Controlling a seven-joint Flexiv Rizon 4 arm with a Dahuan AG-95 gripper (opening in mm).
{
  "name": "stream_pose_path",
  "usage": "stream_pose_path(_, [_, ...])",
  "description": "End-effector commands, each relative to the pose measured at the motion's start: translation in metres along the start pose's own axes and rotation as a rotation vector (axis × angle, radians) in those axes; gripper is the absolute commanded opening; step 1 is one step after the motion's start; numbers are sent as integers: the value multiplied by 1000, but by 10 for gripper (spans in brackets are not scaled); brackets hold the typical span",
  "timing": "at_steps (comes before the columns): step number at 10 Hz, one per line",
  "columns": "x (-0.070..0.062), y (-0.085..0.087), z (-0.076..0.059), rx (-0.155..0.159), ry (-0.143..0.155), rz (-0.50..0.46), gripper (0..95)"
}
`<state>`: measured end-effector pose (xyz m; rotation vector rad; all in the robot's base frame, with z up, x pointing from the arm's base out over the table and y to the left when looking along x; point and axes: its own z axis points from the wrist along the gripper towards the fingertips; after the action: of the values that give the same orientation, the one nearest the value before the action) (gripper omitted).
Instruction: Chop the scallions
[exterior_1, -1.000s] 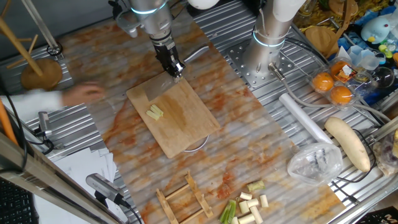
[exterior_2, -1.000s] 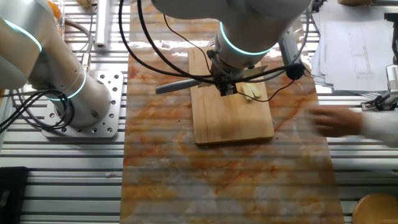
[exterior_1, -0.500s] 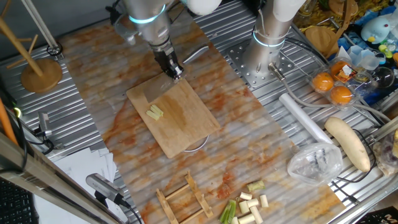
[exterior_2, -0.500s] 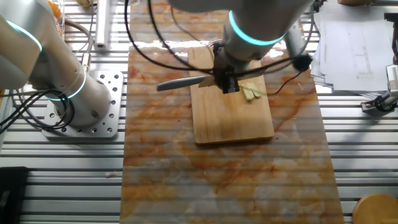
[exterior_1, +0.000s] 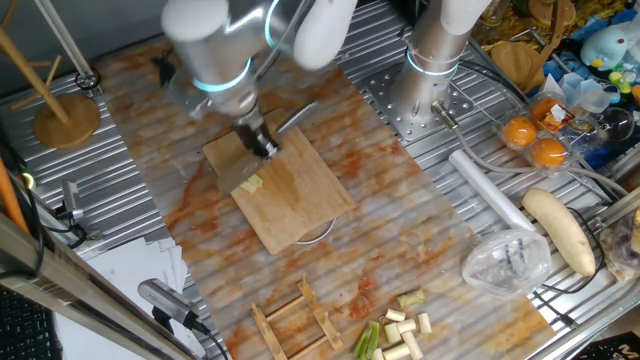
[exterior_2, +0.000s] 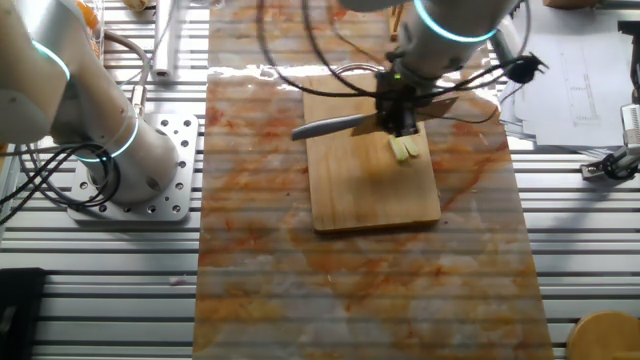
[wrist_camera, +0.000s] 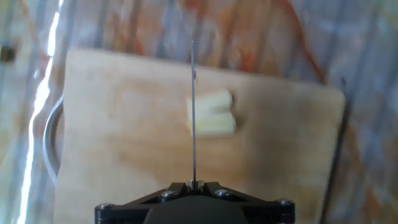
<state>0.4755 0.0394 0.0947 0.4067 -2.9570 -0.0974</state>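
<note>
So my gripper (exterior_1: 262, 146) is clamped shut on a knife (exterior_2: 335, 125), and the hand view shows the blade (wrist_camera: 193, 112) edge-on as a thin dark line running straight out from between my fingers. It sits right over the scallions (wrist_camera: 211, 114), two short pale cream pieces lying side by side and touching each other. The line of the blade crosses their left end in that view. Can't tell from any of the pictures whether the edge is actually touching them or just above.

The scallions are on the wooden cutting board (exterior_1: 300, 205), about midway along it, near one long side. From the other fixed view they show just below my gripper (exterior_2: 402, 118), near the board's right edge (exterior_2: 432, 190), and the knife's other end sticks out to the left over the board. The board lies on an orange-and-white marbled mat (exterior_1: 400, 240) covering the slatted metal table (exterior_1: 120, 200).

More scallion pieces (exterior_1: 400, 328), white stubs plus a few green ones, sit in a loose heap at the near edge of the mat, well apart from the board. Off to the right there's a long white radish (exterior_1: 560, 228) next to a crumpled clear plastic bag (exterior_1: 505, 262).
</note>
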Motion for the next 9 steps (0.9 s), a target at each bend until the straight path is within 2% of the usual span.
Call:
stream_pose_path(1, [-1, 2, 2, 18, -32, 3, 0])
stream_pose_path(3, [-9, 5, 9, 34, -27, 16, 0])
stream_pose_path(5, [-11, 3, 14, 35, -26, 16, 0])
stream_pose_path(7, [-15, -7, 26, 30, -29, -17, 0])
stream_pose_path(9, [-16, -8, 28, 29, -24, -16, 0])
